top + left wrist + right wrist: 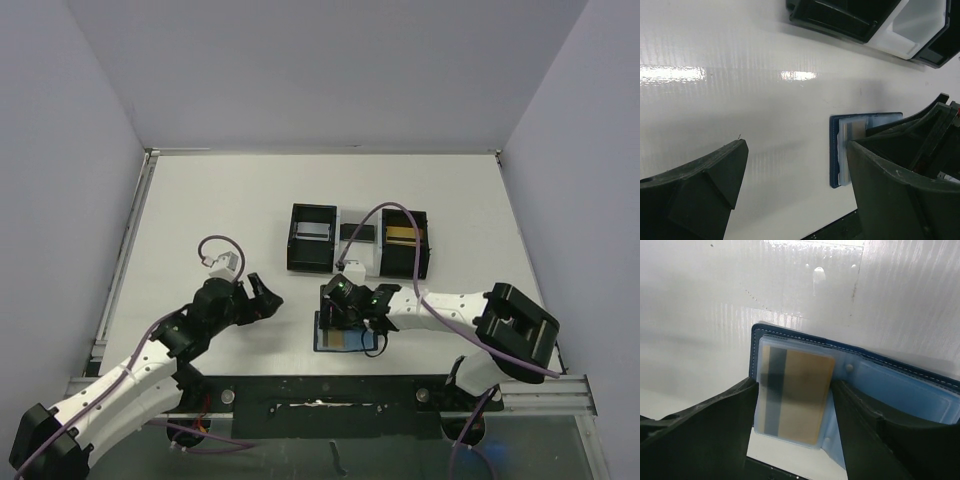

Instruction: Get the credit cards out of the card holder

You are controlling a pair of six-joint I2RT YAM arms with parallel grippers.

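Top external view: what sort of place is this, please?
Probably a robot test cell in a laboratory, not a home. A white table stands between plain walls, the left arm and right arm are fixed at its near edge, and the props are a card holder and black boxes.

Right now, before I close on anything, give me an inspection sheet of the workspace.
Surface: white table, glossy.
Job's things: card holder lies open; gold card in its clear pocket.
Clutter: two black boxes joined by a white tray, cards inside.
Jaws: left jaws open above the table; right jaws astride the gold card, grip unclear.
Cables: purple cable arches over the right box.
Surroundings: grey walls, nothing else seen.
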